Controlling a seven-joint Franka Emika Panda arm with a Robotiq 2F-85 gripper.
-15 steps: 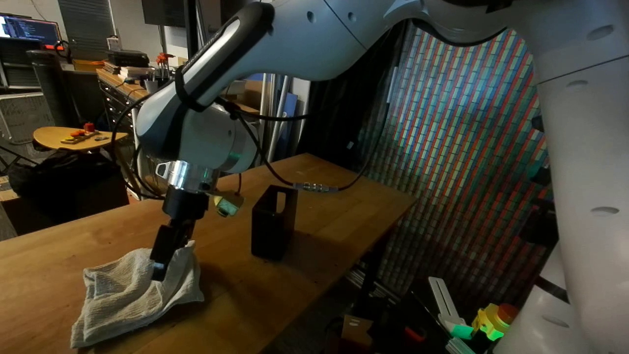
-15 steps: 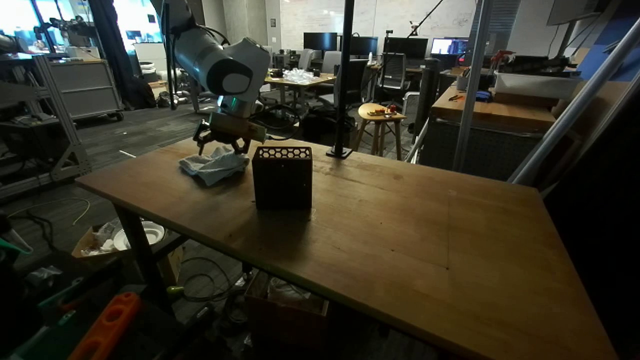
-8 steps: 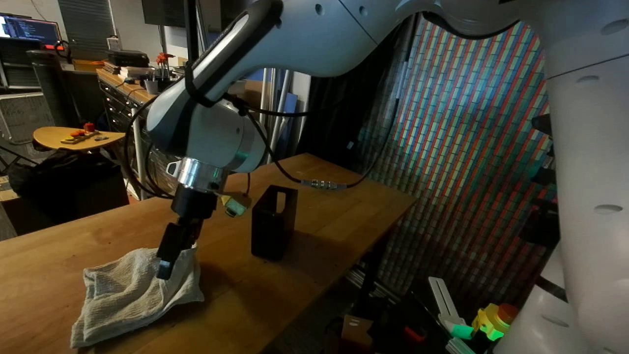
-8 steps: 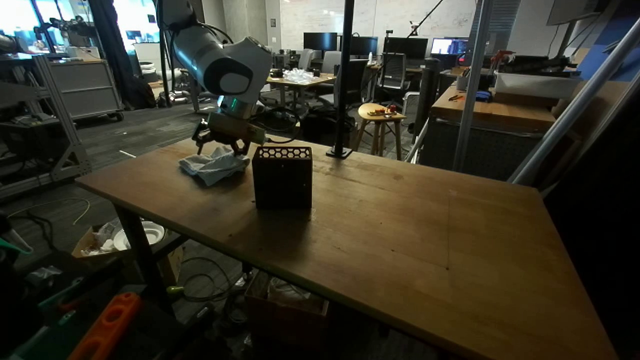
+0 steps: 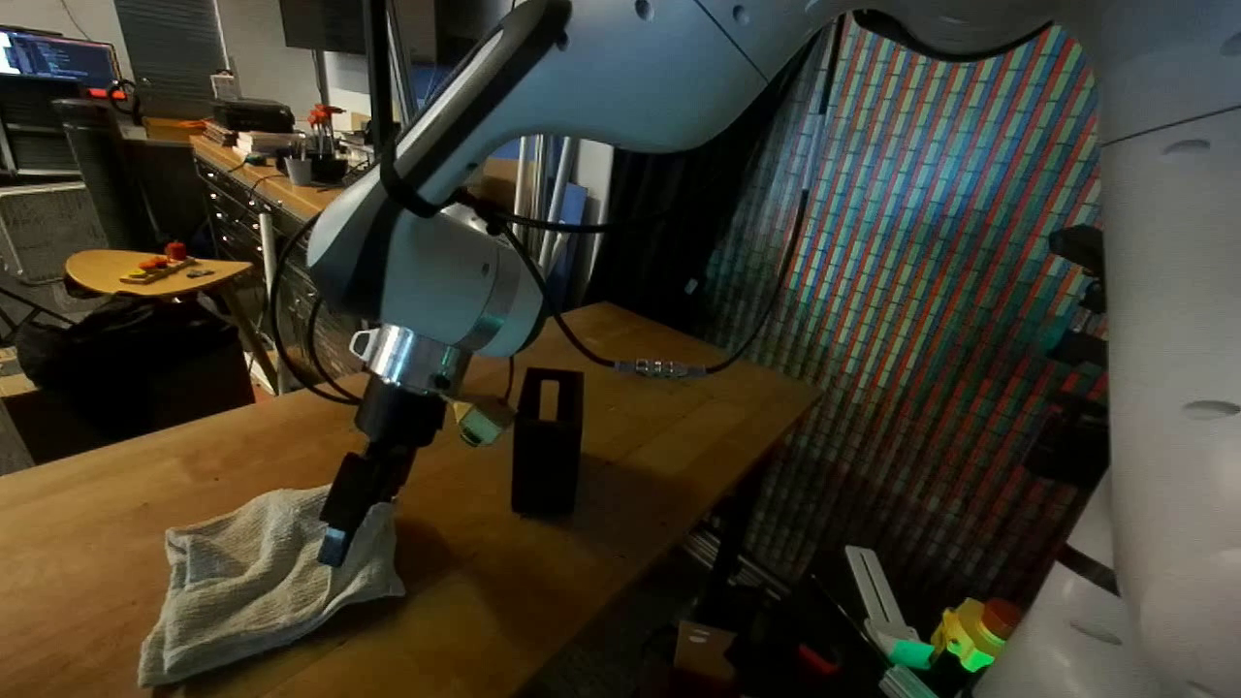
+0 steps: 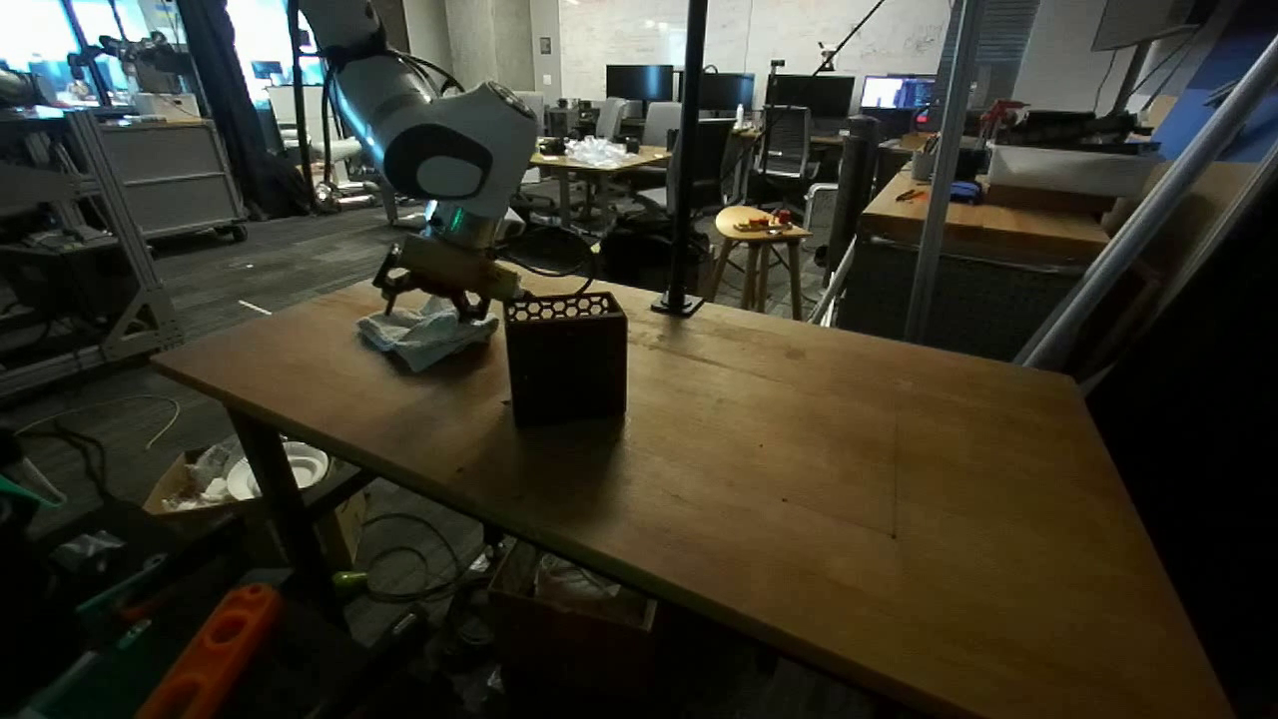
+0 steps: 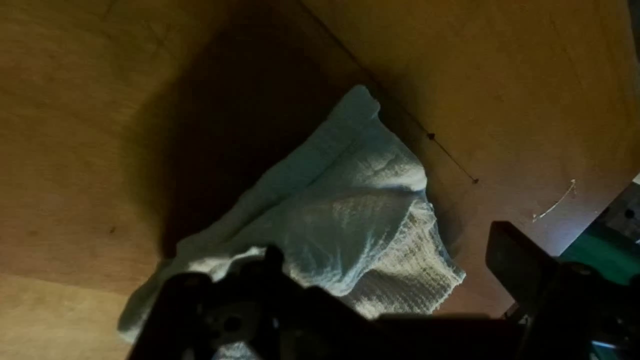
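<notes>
The bent arm (image 5: 620, 82) holds its gripper (image 6: 430, 312) slanting down, jaws wide, seemingly above cloth (image 5: 252, 582).

A whiteboard (image 6: 624, 38) and robot arm (image 6: 434, 155) show a lab.

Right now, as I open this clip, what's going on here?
A grey-and-white robot arm has its black two-fingered claw low over a crumpled, pale woven cloth, which lies on a brown wooden table. The claw's jaws stand wide apart and grip nothing; whether they touch the cloth is hard to tell. A black rectangular box with hexagonal cut-outs near its top stands on the table, apart from the cloth.
</notes>
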